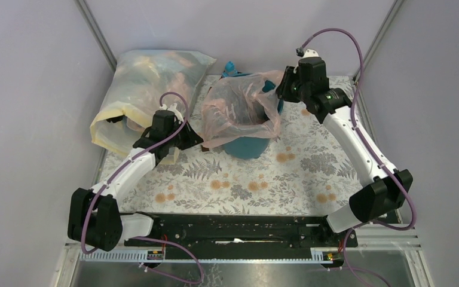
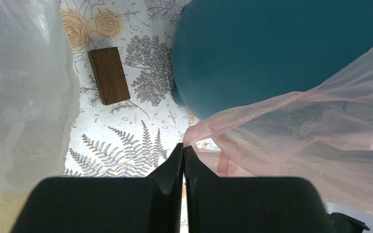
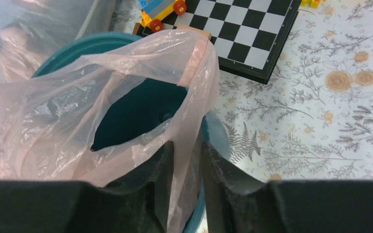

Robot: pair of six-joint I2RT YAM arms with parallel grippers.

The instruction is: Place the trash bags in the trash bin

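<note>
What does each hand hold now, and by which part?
The left hand pinches an edge of the thin translucent pale-pink plastic bag. The right hand only straddles its rim, jaws apart.

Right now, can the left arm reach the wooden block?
Probably yes: the wooden block lies uncovered just ahead of the left gripper. But that gripper is shut on the trash bag, so it must let go first.
</note>
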